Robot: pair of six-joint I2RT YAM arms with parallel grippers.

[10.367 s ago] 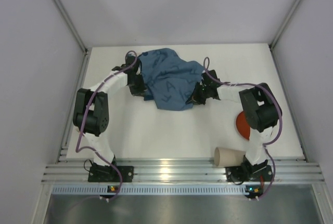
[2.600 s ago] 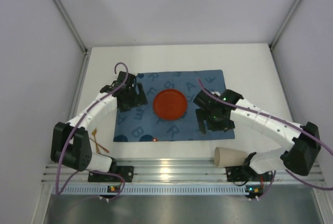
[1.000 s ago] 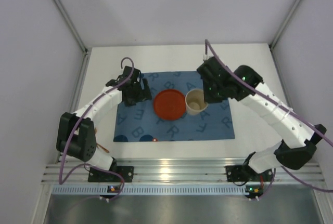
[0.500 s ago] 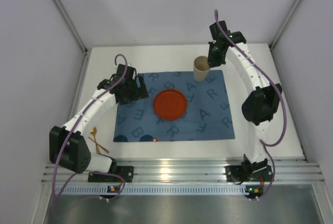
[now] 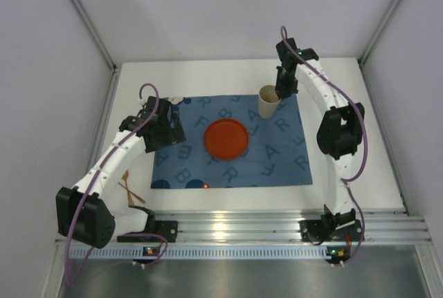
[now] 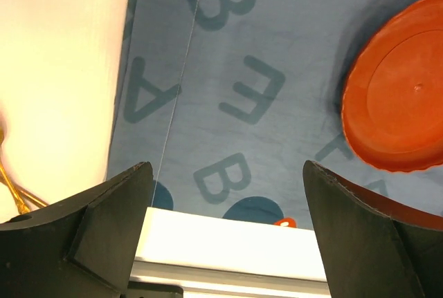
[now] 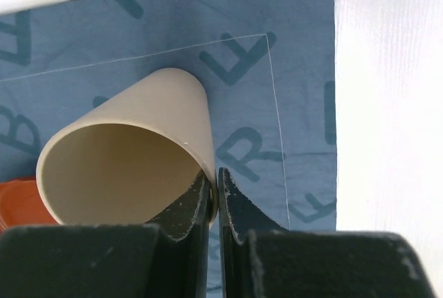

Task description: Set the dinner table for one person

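Plain pale lilac walls (image 5: 235, 7) enclose three sides; grey metal struts (image 5: 84, 16) mark the back corners; the white dinner table (image 5: 228, 70) spans between; a ribbed aluminium rail (image 5: 235, 227) crosses its near edge.

The table (image 5: 208, 77), a large, plain white, matte rectangular top, is seen lying flat, its white surface exposed along every edge.

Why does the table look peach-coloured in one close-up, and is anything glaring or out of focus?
Left wrist view: the dinner table is blown out to a warm peach, and the left tool looks soft. Right wrist view: the inside of the cup is shaded, the right tool blurred up close. Top view: even light, glare on the metal rail.
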